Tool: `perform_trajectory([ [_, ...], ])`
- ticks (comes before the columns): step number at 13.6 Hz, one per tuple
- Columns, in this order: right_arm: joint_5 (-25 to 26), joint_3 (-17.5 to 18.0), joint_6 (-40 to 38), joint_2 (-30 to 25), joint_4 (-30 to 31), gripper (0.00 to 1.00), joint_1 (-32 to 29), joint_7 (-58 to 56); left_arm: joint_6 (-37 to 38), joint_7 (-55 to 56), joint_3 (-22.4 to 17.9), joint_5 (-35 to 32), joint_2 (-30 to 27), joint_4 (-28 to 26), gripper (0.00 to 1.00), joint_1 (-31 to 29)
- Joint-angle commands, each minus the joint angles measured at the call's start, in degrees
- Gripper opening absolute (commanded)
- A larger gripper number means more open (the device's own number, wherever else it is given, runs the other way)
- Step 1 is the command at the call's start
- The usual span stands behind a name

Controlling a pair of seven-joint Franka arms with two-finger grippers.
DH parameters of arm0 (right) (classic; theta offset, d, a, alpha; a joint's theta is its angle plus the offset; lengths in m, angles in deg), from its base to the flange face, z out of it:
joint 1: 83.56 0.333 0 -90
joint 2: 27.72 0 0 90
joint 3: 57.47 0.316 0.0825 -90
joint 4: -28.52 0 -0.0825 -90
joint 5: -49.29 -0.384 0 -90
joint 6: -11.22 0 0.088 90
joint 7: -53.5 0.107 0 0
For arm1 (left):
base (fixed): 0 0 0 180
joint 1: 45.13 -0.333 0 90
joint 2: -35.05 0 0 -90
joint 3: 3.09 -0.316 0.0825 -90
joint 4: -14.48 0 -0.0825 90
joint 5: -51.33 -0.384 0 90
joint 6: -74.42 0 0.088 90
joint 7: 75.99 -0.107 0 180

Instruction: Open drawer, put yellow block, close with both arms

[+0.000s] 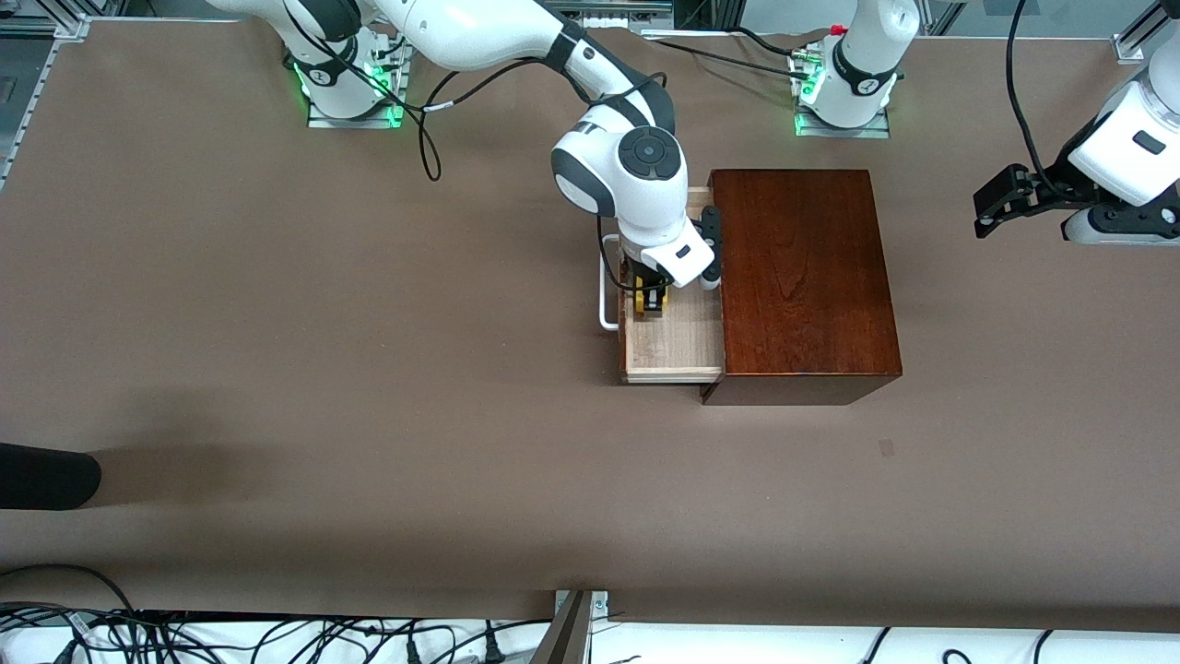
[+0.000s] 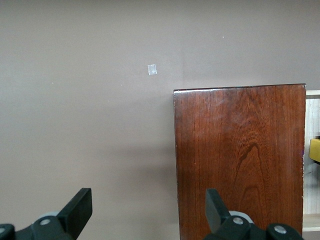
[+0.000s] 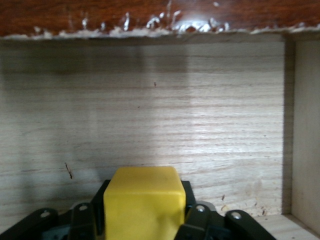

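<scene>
The drawer (image 1: pixel 673 346) stands pulled out toward the right arm's end, its long axis running near to far. The right hand (image 1: pixel 651 300) is low in the drawer with the yellow block (image 3: pixel 142 200) between its fingers. The left hand (image 2: pixel 145 212) waits wide open above the tabletop (image 1: pixel 369 415).

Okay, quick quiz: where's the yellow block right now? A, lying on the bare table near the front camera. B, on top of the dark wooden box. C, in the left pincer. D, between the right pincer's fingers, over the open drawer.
D: the yellow block sits between the right pincer fingers over the drawer, which is pulled out of the wooden box.
</scene>
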Motion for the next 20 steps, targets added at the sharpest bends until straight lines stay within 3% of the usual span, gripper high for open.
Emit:
perform_trajectory([
  [1, 0.27, 0.49, -3.41, 0.19, -3.31, 1.00, 1.24, 2.75, 0.82, -1.23, -0.03, -0.38, 0.84, 1.68, 1.00, -0.18],
  [5, 0.09, 0.93, -11.93, -0.69, -8.94, 1.00, 1.86, 4.08, 0.82, -1.23, -0.03, -0.29, 0.84, 1.68, 1.00, -0.18],
  [11, 0.00, 0.23, -20.81, -6.83, -9.48, 1.00, 0.72, 3.99, 0.29, -1.05, -0.03, -0.20, 1.01, 1.94, 1.00, -0.18],
  [16, -0.17, 0.14, -31.00, -13.42, -9.30, 1.00, -6.38, 3.99, 0.12, -0.61, -0.12, 1.99, 2.06, 2.12, 1.00, -0.09],
  [20, -2.09, 0.32, -33.40, -16.50, -8.95, 1.00, -14.11, 3.90, -2.52, 1.92, 0.06, 3.31, 2.85, 2.12, 1.00, 0.17],
])
